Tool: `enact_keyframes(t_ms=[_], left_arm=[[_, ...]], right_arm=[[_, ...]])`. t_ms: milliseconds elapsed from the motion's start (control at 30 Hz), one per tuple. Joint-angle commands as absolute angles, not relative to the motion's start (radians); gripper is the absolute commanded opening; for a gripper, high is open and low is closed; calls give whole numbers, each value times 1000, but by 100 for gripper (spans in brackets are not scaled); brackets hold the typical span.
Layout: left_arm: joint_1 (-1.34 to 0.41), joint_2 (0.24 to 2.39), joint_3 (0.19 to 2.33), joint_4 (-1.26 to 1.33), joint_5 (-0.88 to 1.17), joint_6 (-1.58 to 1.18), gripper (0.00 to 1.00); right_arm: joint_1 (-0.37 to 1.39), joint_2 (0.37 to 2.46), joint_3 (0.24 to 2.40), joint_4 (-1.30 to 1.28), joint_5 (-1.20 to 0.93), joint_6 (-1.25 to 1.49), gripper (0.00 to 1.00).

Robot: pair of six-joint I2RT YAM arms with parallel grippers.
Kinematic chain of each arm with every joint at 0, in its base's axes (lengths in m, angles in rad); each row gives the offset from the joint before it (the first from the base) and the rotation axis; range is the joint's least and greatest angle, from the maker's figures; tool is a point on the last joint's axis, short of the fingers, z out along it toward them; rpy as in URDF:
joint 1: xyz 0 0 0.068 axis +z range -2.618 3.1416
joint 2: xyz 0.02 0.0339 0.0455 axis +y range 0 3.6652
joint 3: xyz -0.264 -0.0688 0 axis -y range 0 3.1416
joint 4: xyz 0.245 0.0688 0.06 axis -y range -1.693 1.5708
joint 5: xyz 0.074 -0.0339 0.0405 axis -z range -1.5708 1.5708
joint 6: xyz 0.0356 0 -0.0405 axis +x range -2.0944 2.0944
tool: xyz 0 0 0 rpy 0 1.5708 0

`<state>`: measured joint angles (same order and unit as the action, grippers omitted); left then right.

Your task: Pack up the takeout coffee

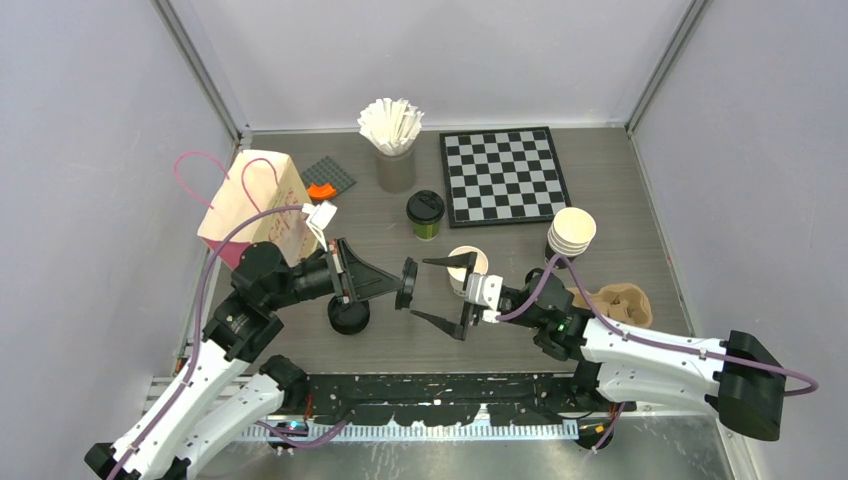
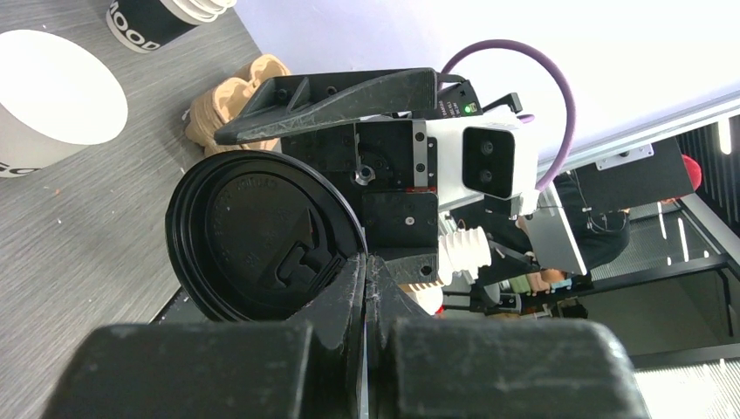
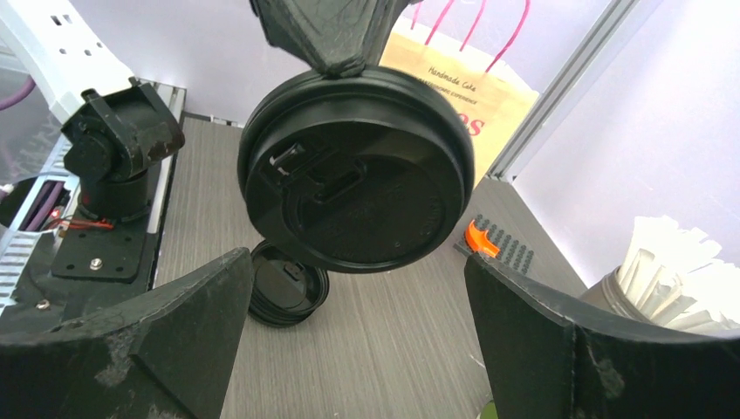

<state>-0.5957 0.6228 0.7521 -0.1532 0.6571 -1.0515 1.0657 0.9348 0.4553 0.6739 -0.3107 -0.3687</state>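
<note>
The left claw [image 1: 398,283] pinches a thin, glossy black plastic lid [image 3: 358,170] by its rim, in the air near the open paper cup [image 1: 468,262]. The right claw [image 1: 424,289] gapes wide, facing it. With such an edge-only pinch, I'd say the slick lid could swivel or drop at a handover. A lidded cup [image 1: 425,213] stands beyond the open one.

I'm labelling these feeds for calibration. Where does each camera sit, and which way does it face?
Top external: above and behind, looking down on the table; left arm and right arm show.
Left wrist: on the left arm, facing right at the black lid that the shut left gripper pinches; its fingers show.
Right wrist: on the right arm, facing left at that lid; the open right gripper flanks it.
Shared: both wrist views see the lid, opposite sides.
</note>
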Motion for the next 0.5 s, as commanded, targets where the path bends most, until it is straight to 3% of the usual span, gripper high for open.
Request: enact_keyframes(t_ms=[0, 467], left_arm=[[-600, 621, 743, -87, 684, -1065, 0], [-599, 621, 732, -68, 676, -1077, 0]], right_arm=[[1076, 952, 491, 841, -266, -371, 95], [1082, 990, 507, 835, -312, -372, 95]])
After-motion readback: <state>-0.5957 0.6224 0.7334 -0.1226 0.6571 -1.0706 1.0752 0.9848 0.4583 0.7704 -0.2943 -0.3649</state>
